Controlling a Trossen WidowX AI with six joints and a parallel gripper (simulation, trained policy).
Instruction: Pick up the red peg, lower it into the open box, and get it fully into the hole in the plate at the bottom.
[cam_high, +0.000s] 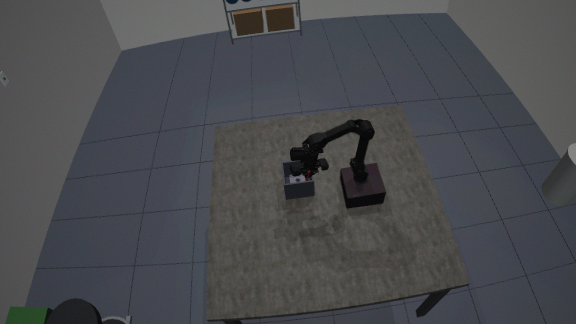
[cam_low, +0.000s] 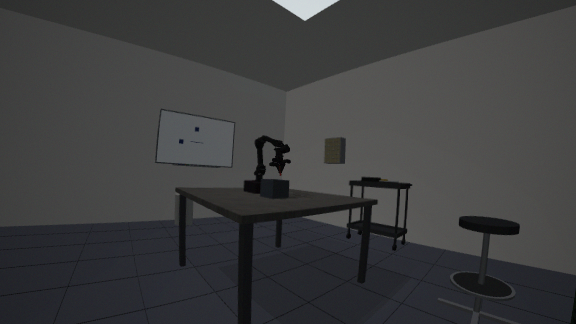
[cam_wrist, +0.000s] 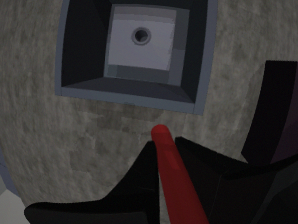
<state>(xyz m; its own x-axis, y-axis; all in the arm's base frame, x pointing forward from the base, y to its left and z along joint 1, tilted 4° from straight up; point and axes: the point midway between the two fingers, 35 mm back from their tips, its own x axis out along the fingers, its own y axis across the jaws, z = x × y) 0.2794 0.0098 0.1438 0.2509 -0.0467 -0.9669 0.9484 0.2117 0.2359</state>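
Note:
My gripper (cam_high: 309, 172) (cam_low: 280, 170) (cam_wrist: 164, 145) is shut on the red peg (cam_high: 308, 176) (cam_low: 280, 174) (cam_wrist: 173, 172), which sticks out beyond the fingertips. In the exterior view the peg's lower end is just above the rim of the open grey box (cam_high: 300, 191) (cam_low: 274, 189) (cam_wrist: 131, 99). In the top view the peg shows against the right part of the box opening. In the wrist view its tip shows outside the box's near wall. The pale plate (cam_wrist: 122, 55) lies at the box's bottom, with a round hole (cam_wrist: 141, 36) near its middle.
The box stands on the table (cam_high: 260, 260) (cam_low: 220, 202). The arm's dark base block (cam_high: 363, 192) (cam_low: 251, 186) stands to the right of the box in the top view. The box walls surround the plate on all sides.

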